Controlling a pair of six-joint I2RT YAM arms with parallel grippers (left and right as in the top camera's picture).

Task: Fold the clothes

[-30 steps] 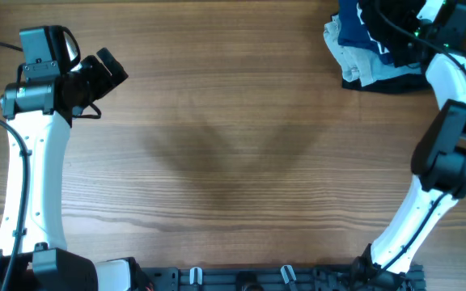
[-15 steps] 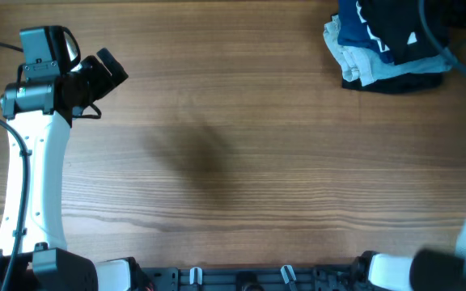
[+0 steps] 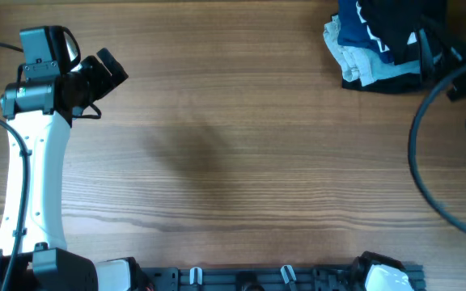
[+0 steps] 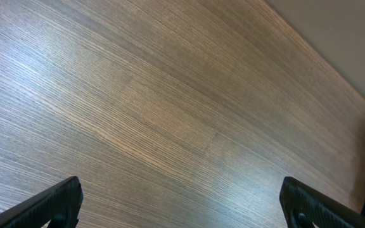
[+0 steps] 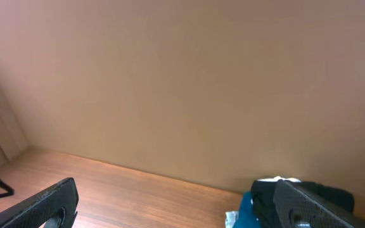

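Observation:
The black shirt lies bunched in a pile of clothes at the table's far right corner, partly on top of other garments. It also shows in the right wrist view, just behind the right finger. My right gripper is open and empty, raised and looking level across the table towards the wall. In the overhead view only blurred dark parts and cables of the right arm show at the right edge. My left gripper is open and empty over the far left of the table, also seen in the left wrist view.
The pile also holds a navy garment with white lettering and pale folded garments. The navy garment shows in the right wrist view. The wooden table stretches between the arms. A wall stands behind it.
My right arm has drawn back from the clothes pile to the right edge of the overhead view, with nothing in its gripper. The left arm has not moved.

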